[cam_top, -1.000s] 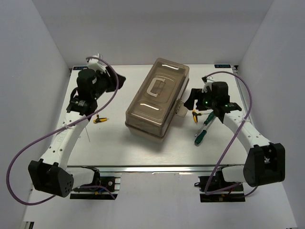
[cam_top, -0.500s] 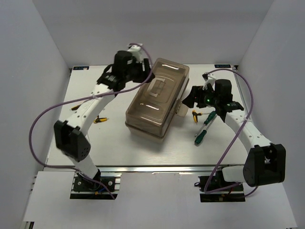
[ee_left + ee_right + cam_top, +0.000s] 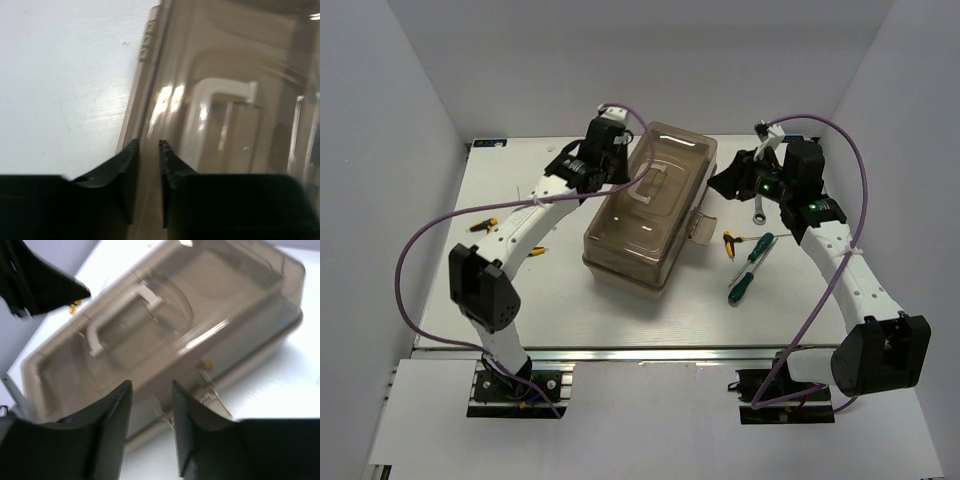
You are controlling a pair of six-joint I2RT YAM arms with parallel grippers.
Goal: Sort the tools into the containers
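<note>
Plainly, the toolbox (image 3: 650, 215) sat in the middle of the bench (image 3: 570, 310) with its lid (image 3: 660, 160) shut, and both arms flanked it, probably to open it before any sorting. The left jaws hovered over the lid's far-left edge, parted only narrowly, clamping nothing I could see. The right jaws, wider apart and empty, faced the latch (image 3: 210, 390) on the box's right side. The tools lay outside — screwdrivers (image 3: 739, 287), a wrench (image 3: 760, 210) and a hex key (image 3: 728, 243) toward the right edge, two more hex keys (image 3: 483, 224) near the left edge.
</note>
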